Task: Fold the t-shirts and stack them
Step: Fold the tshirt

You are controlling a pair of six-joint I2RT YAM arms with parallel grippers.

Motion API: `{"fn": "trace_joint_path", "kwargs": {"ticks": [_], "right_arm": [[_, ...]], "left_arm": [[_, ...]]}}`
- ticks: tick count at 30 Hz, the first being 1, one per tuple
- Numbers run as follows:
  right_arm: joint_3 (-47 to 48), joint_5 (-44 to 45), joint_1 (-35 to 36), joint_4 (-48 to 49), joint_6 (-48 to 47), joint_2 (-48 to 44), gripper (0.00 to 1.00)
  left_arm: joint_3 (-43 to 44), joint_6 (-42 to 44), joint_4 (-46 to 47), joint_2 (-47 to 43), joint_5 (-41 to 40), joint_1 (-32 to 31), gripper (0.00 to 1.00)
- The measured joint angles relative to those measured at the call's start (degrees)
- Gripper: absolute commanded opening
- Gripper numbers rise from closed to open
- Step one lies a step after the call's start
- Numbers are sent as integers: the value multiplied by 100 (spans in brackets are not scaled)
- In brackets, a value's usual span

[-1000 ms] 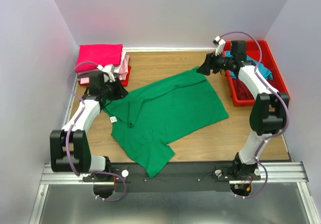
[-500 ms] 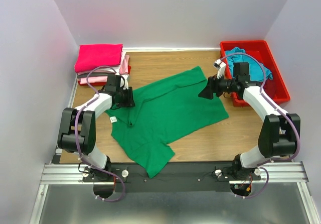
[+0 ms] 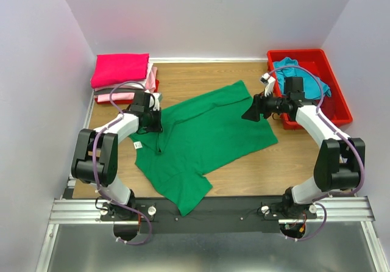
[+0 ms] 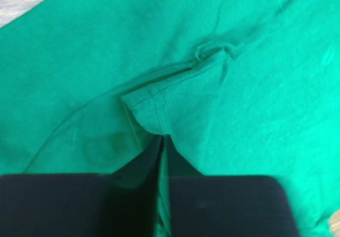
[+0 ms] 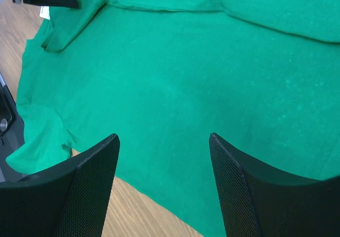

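Since a moment ago the left claw (image 4: 161,165) has snapped closed, pinching a fold of the green t-shirt (image 3: 207,135), which spreads away from it over the table (image 3: 201,80). Across the cloth the right claw (image 5: 164,141) hovers wide open above it, holding nothing, the red bin (image 3: 304,52) behind.

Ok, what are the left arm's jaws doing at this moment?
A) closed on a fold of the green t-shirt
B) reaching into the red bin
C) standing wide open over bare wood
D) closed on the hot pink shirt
A: in the left wrist view the left jaws are pressed together, with a hemmed fold of the green t-shirt pinched between them.
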Motion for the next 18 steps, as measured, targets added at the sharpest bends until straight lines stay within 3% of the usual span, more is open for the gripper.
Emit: {"fn": "trace_joint_path", "kwargs": {"ticks": [13,14,18], "right_arm": [[-28,-96,-160,-2,-2,0,75],[-28,-105,-168,0,-2,0,75],[-28,-125,-188,0,-2,0,75]], "left_arm": [[-175,-85,13,-557,372,-492,0],[-197,-114,33,-570,404,-575,7],[-374,-251,63,-573,496,-1023,14]]}}
